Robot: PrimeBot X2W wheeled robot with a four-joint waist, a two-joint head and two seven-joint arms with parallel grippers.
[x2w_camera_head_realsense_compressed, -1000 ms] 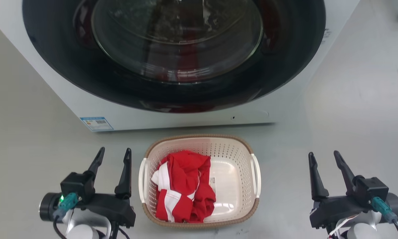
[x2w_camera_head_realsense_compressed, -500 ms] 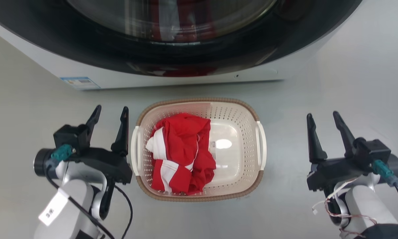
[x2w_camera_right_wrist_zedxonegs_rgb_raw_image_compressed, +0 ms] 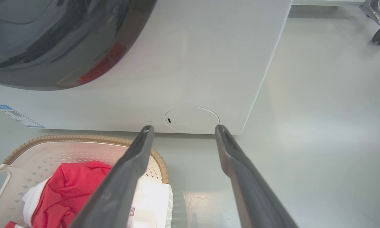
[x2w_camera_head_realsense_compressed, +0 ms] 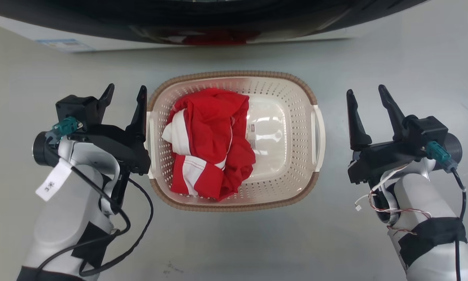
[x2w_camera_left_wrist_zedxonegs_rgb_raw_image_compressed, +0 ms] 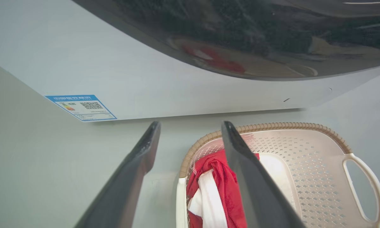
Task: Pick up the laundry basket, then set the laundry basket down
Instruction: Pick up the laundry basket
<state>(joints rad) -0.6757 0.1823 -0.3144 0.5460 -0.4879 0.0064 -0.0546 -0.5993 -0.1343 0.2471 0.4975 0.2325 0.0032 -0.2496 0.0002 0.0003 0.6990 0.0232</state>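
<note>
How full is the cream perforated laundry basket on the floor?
Partly full: a crumpled red and white garment covers the left half of the cream perforated laundry basket; the right half of its floor lies bare.

Bright even light, glare in laundry basket (x2w_camera_head_realsense_compressed: 292,117), soft shadows, wrist-cam edges warped

That cream-white perforated plastic laundry basket (x2w_camera_head_realsense_compressed: 293,156) has a brown woven-look rim (x2w_camera_head_realsense_compressed: 234,73), with a crumpled red cloth with white stripes (x2w_camera_head_realsense_compressed: 210,144) at its 9 o'clock. The boxy white washing machine (x2w_camera_left_wrist_zedxonegs_rgb_raw_image_compressed: 145,79) has a glossy black door (x2w_camera_left_wrist_zedxonegs_rgb_raw_image_compressed: 240,31) and a blue label (x2w_camera_left_wrist_zedxonegs_rgb_raw_image_compressed: 80,107).
</note>
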